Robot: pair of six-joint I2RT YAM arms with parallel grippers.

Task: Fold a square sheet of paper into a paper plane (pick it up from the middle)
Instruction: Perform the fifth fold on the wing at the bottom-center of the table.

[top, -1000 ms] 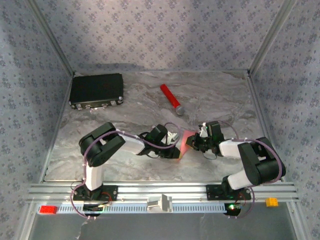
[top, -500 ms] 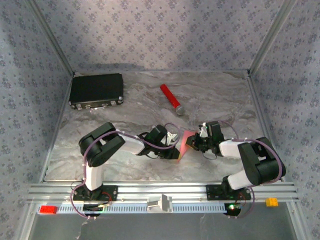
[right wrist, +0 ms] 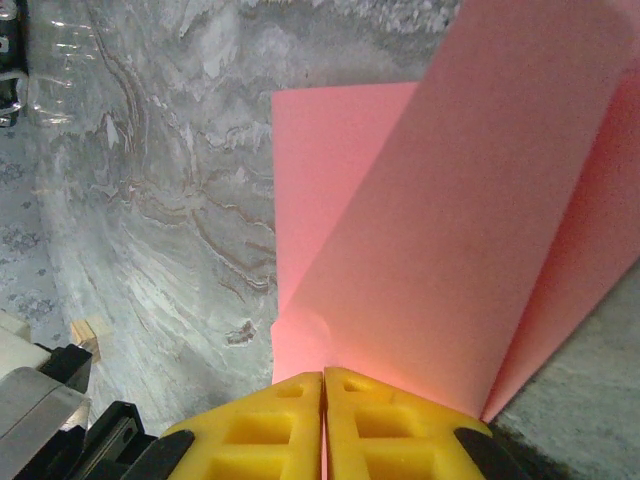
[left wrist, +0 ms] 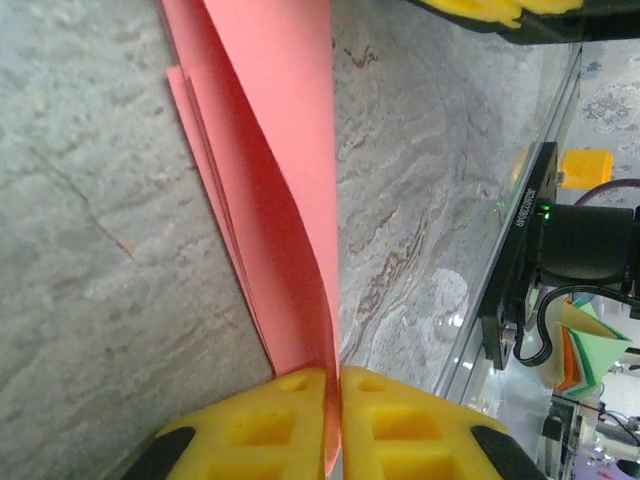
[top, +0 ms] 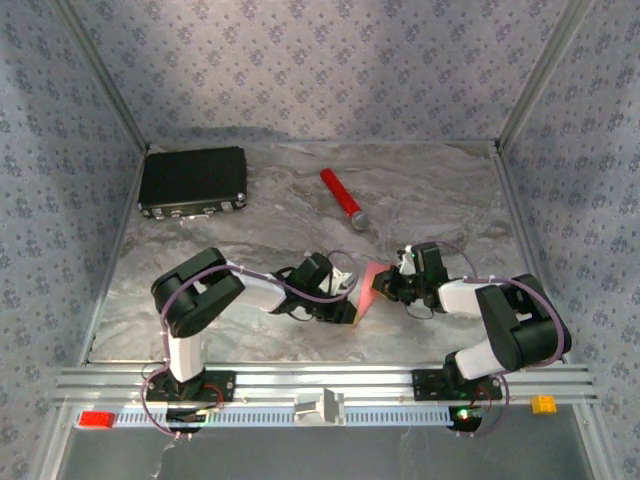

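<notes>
Pink-red square sheet of paper (top: 371, 284) stands half-folded on the desk (top: 250, 225) from above; the left arm (top: 215, 290) has eased back slightly (paper unmoved). Left wrist: left hand (left wrist: 333, 378) clenched on the folded edge. Right wrist: right hand (right wrist: 323, 380) pinches the other flap, so the crease looks unfinished.

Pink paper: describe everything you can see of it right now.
The square sheet of paper is thin, plain pink-red, folded into overlapping layers. It sits mid-table between the arms, lower layers flat on the marbled table, one flap curving upward. The left gripper and right gripper are each shut on an edge, yellow pads pinching it.
</notes>
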